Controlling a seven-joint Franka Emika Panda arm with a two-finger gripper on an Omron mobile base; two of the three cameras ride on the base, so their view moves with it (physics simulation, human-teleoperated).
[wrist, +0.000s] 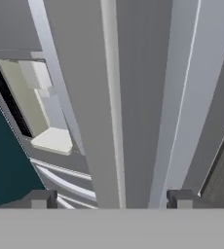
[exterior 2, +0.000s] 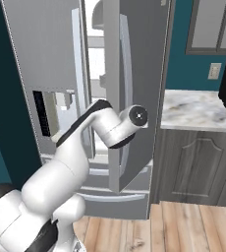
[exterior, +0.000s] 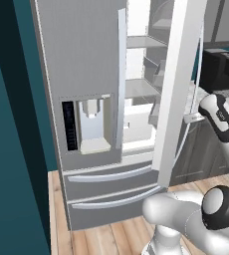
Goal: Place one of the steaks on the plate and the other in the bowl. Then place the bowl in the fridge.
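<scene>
Two doors front the fridge (exterior: pixel 86 64): the left one is closed and carries the water dispenser (exterior: pixel 92 124), the right door (exterior: pixel 178 84) stands open, showing white shelves (exterior: pixel 141 42) inside. Below sit two grey drawers (exterior: pixel 106 187). No brand, label or writing can be read anywhere on the fridge or dispenser. In the hand view the gripper (wrist: pixel 111 198) faces the open door's edge at close range, its two dark fingertips (wrist: pixel 41 198) set wide apart with nothing between them. The arm (exterior 2: pixel 100 125) reaches up toward the outer, handle side of the open door. To the right, a marble tabletop (exterior 2: pixel 193 110) on grey cabinets (exterior 2: pixel 193 167) carries a black appliance (exterior: pixel 218 69).
</scene>
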